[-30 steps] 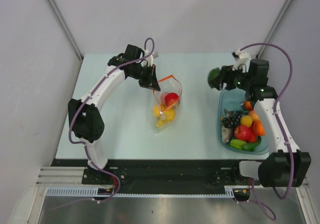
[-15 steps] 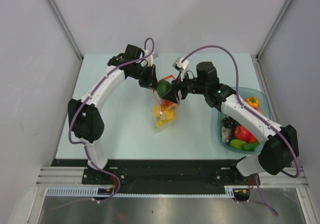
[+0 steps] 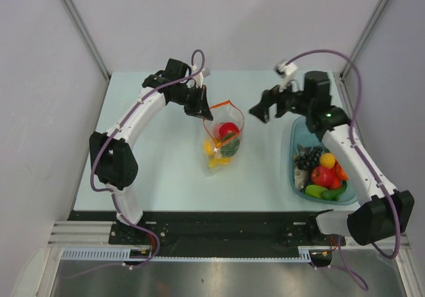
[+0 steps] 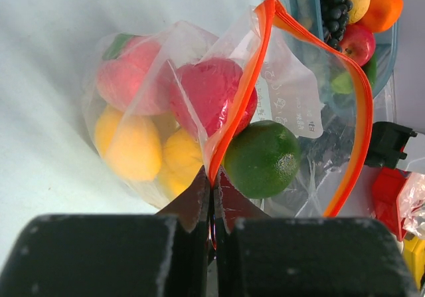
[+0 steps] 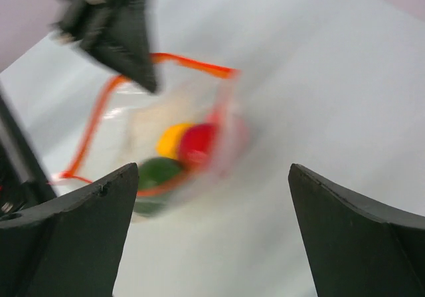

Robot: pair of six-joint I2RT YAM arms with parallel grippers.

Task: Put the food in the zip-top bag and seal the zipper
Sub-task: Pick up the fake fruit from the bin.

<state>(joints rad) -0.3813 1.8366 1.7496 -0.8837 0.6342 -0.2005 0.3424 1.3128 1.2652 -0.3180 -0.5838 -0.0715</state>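
The clear zip-top bag (image 3: 223, 137) lies mid-table with its red-orange zipper (image 3: 223, 105) held open. Inside it are a red piece (image 3: 228, 130), yellow pieces (image 3: 211, 148) and a green lime (image 3: 232, 147). My left gripper (image 3: 205, 113) is shut on the zipper rim (image 4: 229, 121) and holds the mouth up; the lime (image 4: 261, 159) sits just inside the bag. My right gripper (image 3: 259, 113) is open and empty, in the air to the right of the bag. In the blurred right wrist view the bag (image 5: 169, 152) lies below its spread fingers.
A teal tub (image 3: 297, 177) at the right holds more food: grapes (image 3: 307, 158), a yellow fruit (image 3: 327, 160), a red apple (image 3: 323, 176), an orange piece (image 3: 342, 171) and green pieces (image 3: 316, 191). The tub also shows in the left wrist view (image 4: 392, 51).
My right gripper carried the green lime from above the tub to the bag, let it go inside, and has now drawn back to the right, open. The left gripper has not moved.
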